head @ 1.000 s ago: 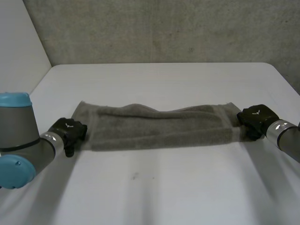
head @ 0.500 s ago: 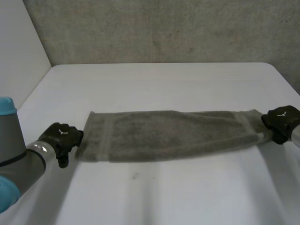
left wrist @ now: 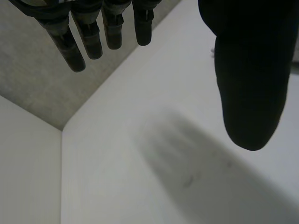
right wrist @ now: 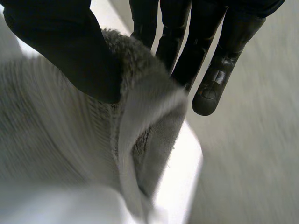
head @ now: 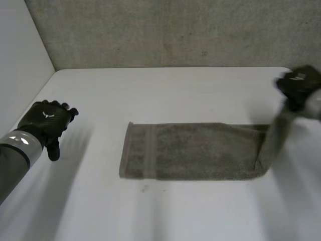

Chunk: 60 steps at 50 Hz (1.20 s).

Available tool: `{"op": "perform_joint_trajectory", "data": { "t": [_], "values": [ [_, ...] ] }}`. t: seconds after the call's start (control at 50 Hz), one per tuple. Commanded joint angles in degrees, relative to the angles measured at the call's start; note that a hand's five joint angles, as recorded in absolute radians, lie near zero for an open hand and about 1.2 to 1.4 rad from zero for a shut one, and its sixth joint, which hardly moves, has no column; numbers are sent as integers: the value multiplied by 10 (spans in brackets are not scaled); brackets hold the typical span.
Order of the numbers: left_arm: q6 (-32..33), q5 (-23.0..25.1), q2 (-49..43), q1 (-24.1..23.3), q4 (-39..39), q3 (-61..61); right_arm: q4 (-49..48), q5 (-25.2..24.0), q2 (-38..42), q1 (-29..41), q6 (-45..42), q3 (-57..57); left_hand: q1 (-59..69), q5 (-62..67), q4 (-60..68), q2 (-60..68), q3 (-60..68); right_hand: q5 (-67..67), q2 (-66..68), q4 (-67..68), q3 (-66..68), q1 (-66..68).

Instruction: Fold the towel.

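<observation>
At the left: left hand (head: 46, 120) up over the table (head: 165, 95), fingers (left wrist: 93, 37) straight and apart, holding nothing, well away from the towel (head: 200, 150). Probably out of the way to leave room for the fold. In the middle: towel flat in a long strip. At the right: right hand (head: 299, 83) up high, thumb and fingers pinched on the towel's end, lifting it off the table. Probably to bring that end over to the other end and fold in half.
</observation>
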Motion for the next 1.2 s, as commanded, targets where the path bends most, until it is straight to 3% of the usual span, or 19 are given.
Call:
{"op": "perform_joint_trajectory", "data": {
  "t": [0.02, 0.06, 0.18, 0.26, 0.28, 0.3, 0.32, 0.34, 0.36, 0.38, 0.44, 0.54, 0.78, 0.86, 0.9, 0.92, 0.98, 1.02, 1.2],
  "values": [
    [-53, 0, 2, -13, 16, 19, -34, 11, 53, 237, 40, -65, 5, -2, 6, 6, 5, 168, 129, 117, 118, 215],
    [-76, 1, 2, -13, 26, 25, -55, 13, 89, 330, 39, -79, 5, -2, 6, 6, 5, 168, 129, 117, 118, 215],
    [-92, 1, 0, -21, 41, 26, -79, 5, 170, 438, 41, -85, 5, -2, 6, 6, 5, 168, 129, 117, 118, 215],
    [-96, 1, -11, -43, 57, 25, -86, 11, 200, 456, 40, -88, 5, -2, 6, 6, 5, 168, 129, 117, 118, 215],
    [-96, 1, -11, -43, 57, 25, -85, 15, 212, 458, 41, -92, 5, -2, 6, 6, 5, -18, -57, -69, -68, 29],
    [-96, 1, -19, -50, 62, 26, -85, 15, 212, 458, 41, -92, 5, -2, 6, 6, 5, -20, -59, -71, -70, 28],
    [-96, 1, -19, -50, 63, 26, -84, 19, 216, 459, 41, -93, 5, -2, 6, 6, 5, -279, -318, -331, -330, -232],
    [-96, 1, -29, -61, 68, 29, -84, 19, 216, 459, 41, -93, 5, -2, 6, 6, 5, -282, -321, -333, -332, -235],
    [-96, 1, -30, -61, 68, 29, -82, 22, 204, 457, 46, -87, 5, -2, 6, 6, 5, -527, -566, -578, -577, -480],
    [-97, 0, -42, -76, 76, 37, -81, 25, 184, 456, 61, -78, 6, 0, 8, 8, 7, -532, -571, -583, -582, -485],
    [-99, 0, -58, -94, 83, 49, -79, 26, 158, 446, 89, -69, 6, 0, 8, 8, 7, -532, -571, -583, -582, -485],
    [-134, 0, -97, -151, 105, 80, -78, 15, 35, 316, 219, 31, 11, 5, 13, 13, 12, -532, -571, -583, -582, -485],
    [-189, -8, -208, -216, 113, 139, -78, -44, -9, 185, 186, 214, 20, 13, 22, 22, 21, -532, -571, -583, -582, -485],
    [-189, -25, -226, -217, 113, 142, -86, -58, -9, 156, 168, 257, 23, 17, 25, 25, 24, -440, -479, -492, -490, -393],
    [-187, -41, -227, -217, 113, 140, -100, -61, 1, 153, 167, 269, 21, 15, 23, 23, 22, -290, -329, -341, -340, -243],
    [-187, -41, -227, -217, 113, 140, -101, -61, 1, 153, 167, 269, 21, 15, 23, 23, 22, -289, -328, -340, -339, -242],
    [-187, -47, -221, -216, 110, 132, -130, -51, 17, 147, 164, 275, 21, 15, 23, 23, 22, -70, -109, -122, -120, -23],
    [-187, -49, -212, -216, 108, 123, -148, -38, 21, 138, 163, 276, 21, 15, 23, 23, 22, 149, 110, 98, 99, 196],
    [-187, -49, -150, -212, 106, 80, -166, 4, 1, 142, 120, 246, 16, 10, 18, 18, 17, 168, 129, 117, 118, 215]
  ]
}}
